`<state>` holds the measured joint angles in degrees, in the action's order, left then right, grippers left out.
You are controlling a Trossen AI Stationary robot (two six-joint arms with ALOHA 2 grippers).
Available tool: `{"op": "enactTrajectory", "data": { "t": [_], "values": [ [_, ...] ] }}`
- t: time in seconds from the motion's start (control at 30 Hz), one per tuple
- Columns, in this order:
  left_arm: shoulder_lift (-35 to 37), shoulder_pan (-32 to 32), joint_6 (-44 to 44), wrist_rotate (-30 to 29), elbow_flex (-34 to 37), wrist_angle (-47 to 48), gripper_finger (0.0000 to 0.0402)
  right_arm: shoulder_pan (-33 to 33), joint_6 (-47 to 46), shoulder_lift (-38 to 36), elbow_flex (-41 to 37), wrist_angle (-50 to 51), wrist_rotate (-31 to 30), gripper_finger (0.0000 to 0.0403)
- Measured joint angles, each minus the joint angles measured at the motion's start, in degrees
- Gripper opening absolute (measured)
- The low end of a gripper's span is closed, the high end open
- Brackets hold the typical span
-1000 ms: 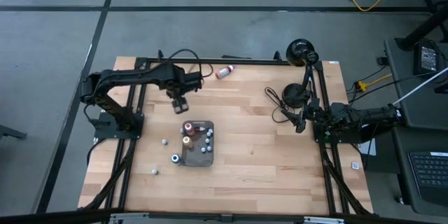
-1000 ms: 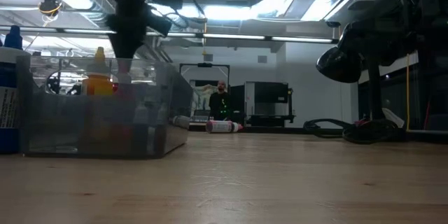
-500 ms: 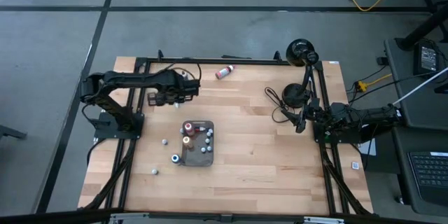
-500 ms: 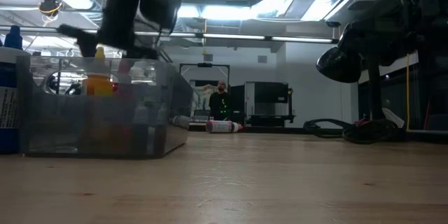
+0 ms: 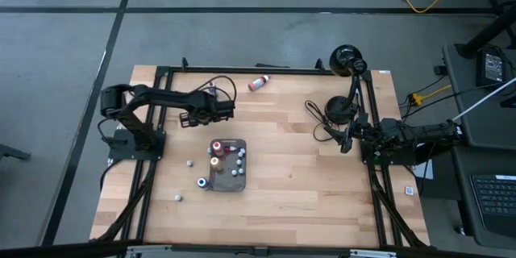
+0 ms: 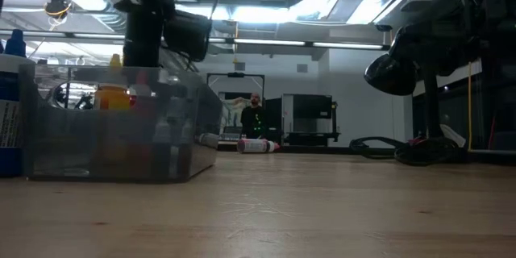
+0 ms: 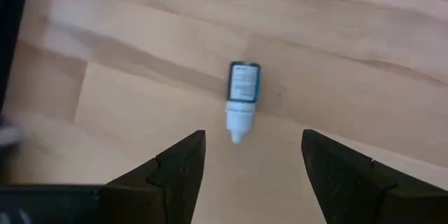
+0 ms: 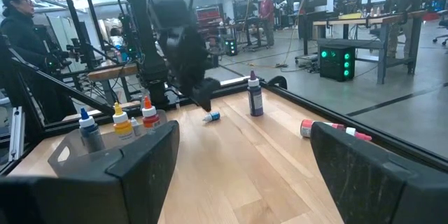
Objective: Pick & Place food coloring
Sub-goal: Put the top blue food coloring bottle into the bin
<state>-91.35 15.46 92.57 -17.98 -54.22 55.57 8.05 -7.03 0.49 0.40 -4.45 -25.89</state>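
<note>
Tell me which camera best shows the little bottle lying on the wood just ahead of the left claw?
The left wrist view: the small bottle lies on its side between the open left gripper fingers, label and white tip clear. The right wrist view shows it tiny under the arm. In the high and low views I cannot pick it out.

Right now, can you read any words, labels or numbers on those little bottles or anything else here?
None can be read.
Small lying bottle: dark label with printed lines, too blurred to read.
Bottles in the tray: too small.
Red-and-white bottle at the table's far edge: too small.
</note>
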Motion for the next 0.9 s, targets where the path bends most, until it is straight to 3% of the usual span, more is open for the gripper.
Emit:
{"op": "enactTrajectory", "data": {
  "t": [0.13,0.33,0.73,0.9],
  "values": [
    [-3.2,0.0,-2.9,-0.5,0.0,-3.6,0.0230,0.0,0.0,0.0,0.0,0.0,0.0,0.0323],
    [-6.5,-1.5,0.5,0.5,0.0,-3.5,0.0230,0.0,0.0,0.0,0.0,0.0,0.0,0.0323],
    [-6.6,-4.8,7.7,-7.8,3.5,-4.7,0.0230,0.0,0.0,0.0,0.0,0.0,0.0,0.0323],
    [-6.6,-5.4,6.9,-12.8,3.5,-4.6,0.0230,0.0,0.0,0.0,0.0,0.0,0.0,0.0323]
  ]
}}
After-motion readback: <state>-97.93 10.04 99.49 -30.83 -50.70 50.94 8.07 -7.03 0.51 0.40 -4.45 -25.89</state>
